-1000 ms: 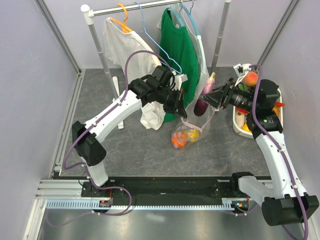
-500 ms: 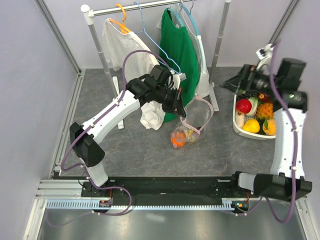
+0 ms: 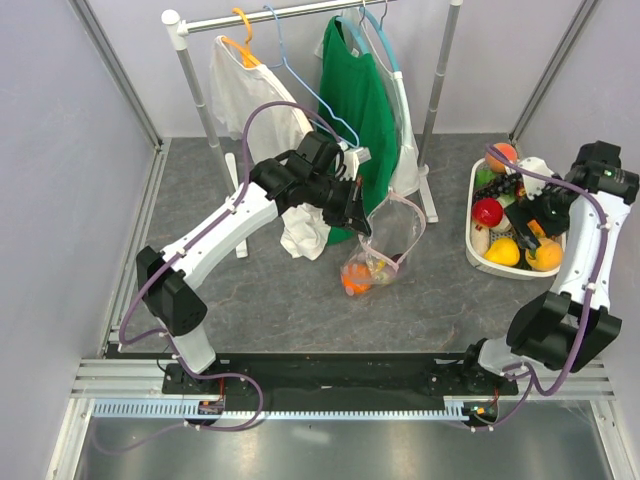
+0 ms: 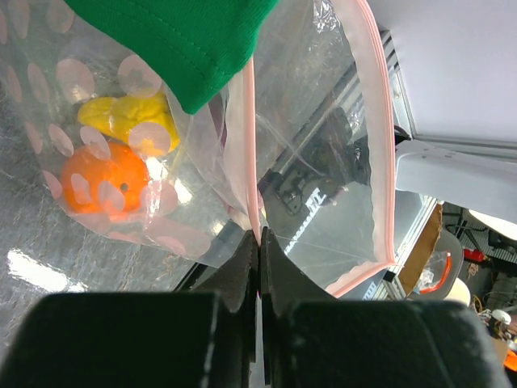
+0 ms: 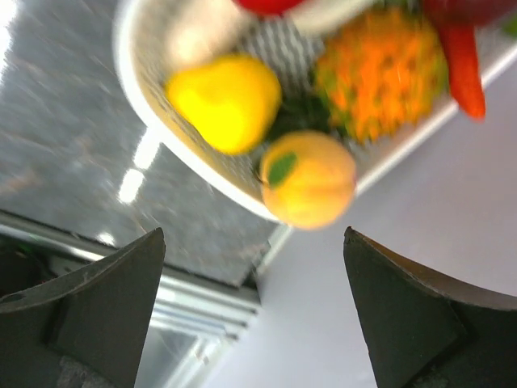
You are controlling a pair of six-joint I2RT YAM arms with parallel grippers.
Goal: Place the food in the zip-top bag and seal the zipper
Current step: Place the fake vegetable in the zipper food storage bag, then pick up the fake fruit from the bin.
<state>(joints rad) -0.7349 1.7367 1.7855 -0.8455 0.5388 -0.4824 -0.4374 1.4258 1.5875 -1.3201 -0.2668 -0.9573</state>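
Observation:
My left gripper (image 3: 358,222) is shut on the pink rim of the zip-top bag (image 3: 388,240), holding its mouth open above the table. In the left wrist view the gripper (image 4: 260,234) pinches the zipper (image 4: 252,162), a pink strip that loops round the mouth. Inside the bag lie an orange fruit (image 4: 103,178) and a yellow piece (image 4: 129,117); something dark shows next to them (image 3: 400,262). My right gripper (image 3: 527,218) hovers open over the white basket (image 3: 474,240). Food fills it: a yellow fruit (image 5: 226,101), a peach-coloured fruit (image 5: 311,179), a red apple (image 3: 487,212). The right gripper (image 5: 252,234) holds nothing.
A clothes rack stands behind the bag, with a green shirt (image 3: 358,100) and a white shirt (image 3: 250,90) on hangers. Its right pole (image 3: 436,110) rises between bag and basket. A hem of green cloth (image 4: 178,40) hangs over the bag. Walls close in on both sides.
The right gripper held a purple eggplant over the bag, let it go, opened wide and swung right to the basket. The left gripper kept its hold on the bag rim.

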